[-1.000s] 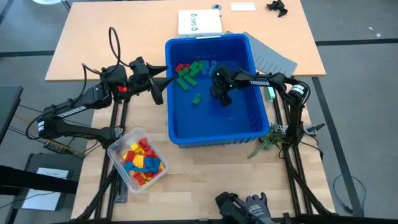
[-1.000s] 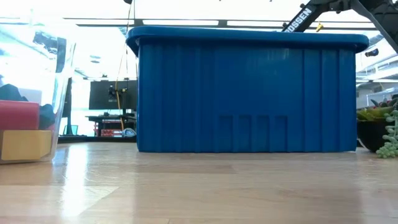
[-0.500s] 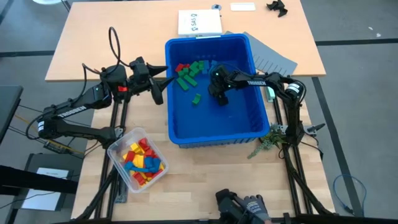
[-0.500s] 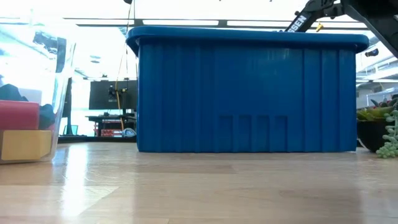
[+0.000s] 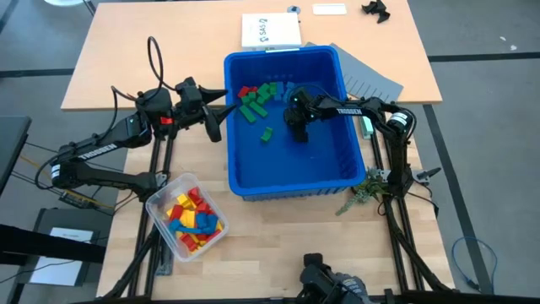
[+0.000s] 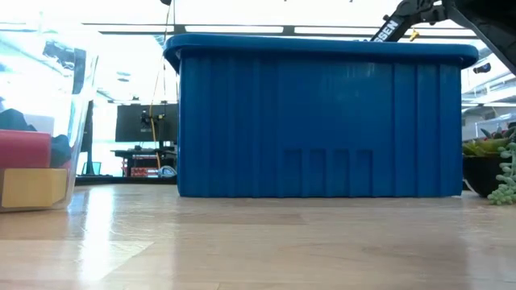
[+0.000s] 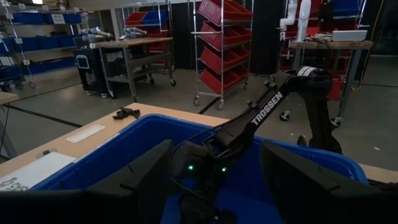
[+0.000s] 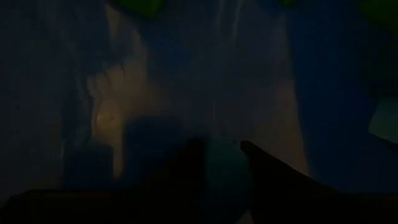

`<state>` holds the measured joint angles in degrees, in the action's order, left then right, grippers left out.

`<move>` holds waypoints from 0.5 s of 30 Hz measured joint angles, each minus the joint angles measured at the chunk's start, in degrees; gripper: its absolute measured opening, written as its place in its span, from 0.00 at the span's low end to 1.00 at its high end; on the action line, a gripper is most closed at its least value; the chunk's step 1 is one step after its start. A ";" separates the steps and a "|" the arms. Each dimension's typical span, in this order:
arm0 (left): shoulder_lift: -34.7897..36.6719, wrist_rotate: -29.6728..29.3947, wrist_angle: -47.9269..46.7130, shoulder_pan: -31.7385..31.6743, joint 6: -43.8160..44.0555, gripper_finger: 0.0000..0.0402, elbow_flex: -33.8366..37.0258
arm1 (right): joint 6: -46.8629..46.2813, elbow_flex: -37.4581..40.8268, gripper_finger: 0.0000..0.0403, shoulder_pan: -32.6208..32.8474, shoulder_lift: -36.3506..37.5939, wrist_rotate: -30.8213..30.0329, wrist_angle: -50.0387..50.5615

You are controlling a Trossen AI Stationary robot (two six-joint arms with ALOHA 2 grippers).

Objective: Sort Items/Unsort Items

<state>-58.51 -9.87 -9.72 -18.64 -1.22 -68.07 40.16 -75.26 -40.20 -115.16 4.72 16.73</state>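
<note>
The big blue bin stands mid-table. Green blocks and red blocks lie on its floor in the far left corner, and one green block lies apart from them. My right gripper reaches slanting down into the bin, close to the floor. In the right wrist view my right gripper is shut on a small bluish-green block. My left gripper hovers level and open at the bin's left rim, holding nothing. A clear tub of red, yellow and blue blocks stands near left. My right gripper pinches the bluish-green block between its two fingers, one on each side. The fingers slant down from the table's right side. The dark view does not show whether the block rests on the bin floor or hangs clear.
A grey slotted sheet lies against the bin's far right corner, and a white card lies beyond its far wall. A small plant sits at the bin's near right corner. The bin wall fills the low view.
My right gripper has rolled about its own axis and sunk a little toward the bin floor, shifting slightly toward the far left. Its fingers have drawn closer together. My left arm has kept still.
</note>
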 joint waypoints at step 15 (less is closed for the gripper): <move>0.00 0.00 -0.02 -0.02 0.00 0.62 0.00 | -10.74 0.15 0.22 6.92 11.69 2.38 0.26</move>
<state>-58.51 -9.87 -9.74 -18.65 -1.23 -68.07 29.41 -75.11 -33.28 -103.46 7.10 16.99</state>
